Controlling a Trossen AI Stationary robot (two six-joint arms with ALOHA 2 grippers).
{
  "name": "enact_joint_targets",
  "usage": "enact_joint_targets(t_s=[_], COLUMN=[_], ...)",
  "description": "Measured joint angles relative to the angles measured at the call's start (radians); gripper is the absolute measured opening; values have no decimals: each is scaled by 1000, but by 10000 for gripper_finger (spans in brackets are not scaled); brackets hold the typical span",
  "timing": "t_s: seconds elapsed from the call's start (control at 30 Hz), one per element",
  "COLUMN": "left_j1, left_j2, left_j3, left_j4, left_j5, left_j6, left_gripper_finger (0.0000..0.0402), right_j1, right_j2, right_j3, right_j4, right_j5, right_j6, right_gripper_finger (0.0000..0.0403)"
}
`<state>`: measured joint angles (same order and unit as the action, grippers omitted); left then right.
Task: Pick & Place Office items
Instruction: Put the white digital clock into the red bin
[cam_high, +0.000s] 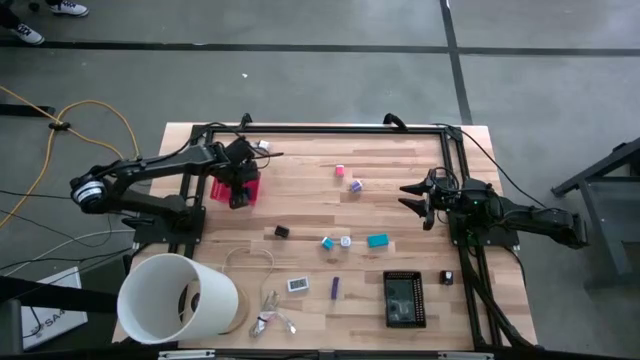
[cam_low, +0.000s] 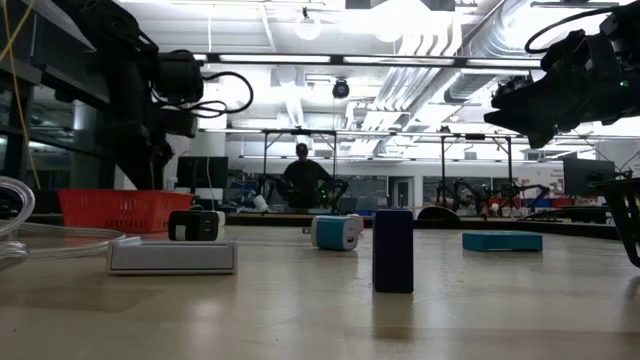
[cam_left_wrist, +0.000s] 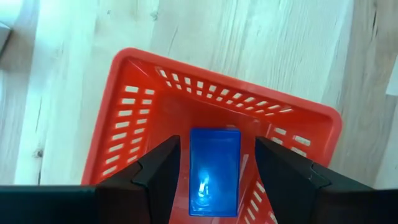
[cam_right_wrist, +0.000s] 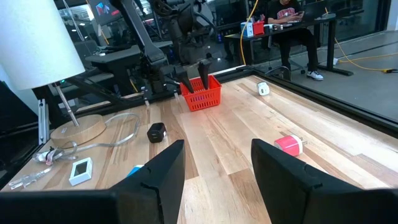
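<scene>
A blue block lies inside the red basket on the table. The left end effector hangs right above it, fingers apart, gripping nothing. The right end effector hovers open near the table's right side, empty.

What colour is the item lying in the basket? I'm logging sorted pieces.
Blue: the block lies inside the red basket, clearest in the left wrist view.

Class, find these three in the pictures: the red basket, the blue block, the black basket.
red basket (cam_left_wrist: 130, 106): left wrist view, its slotted wall.
blue block (cam_left_wrist: 214, 171): left wrist view, its top face.
black basket: high view, its middle.
</scene>
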<state>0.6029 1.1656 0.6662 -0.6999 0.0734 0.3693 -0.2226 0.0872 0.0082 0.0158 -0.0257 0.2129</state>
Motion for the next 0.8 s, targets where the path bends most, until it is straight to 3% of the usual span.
enact_joint_targets(t_s=[0.8], left_j1=[-39], left_j2=[-161], left_j3=[0], left_j4=[73], left_j5=[4], left_j6=[-4], left_gripper_finger=[200], right_j1=[0], right_j2=[0], right_j3=[0], right_j4=[0], right_j5=[0], right_j6=[0], right_gripper_finger=[172])
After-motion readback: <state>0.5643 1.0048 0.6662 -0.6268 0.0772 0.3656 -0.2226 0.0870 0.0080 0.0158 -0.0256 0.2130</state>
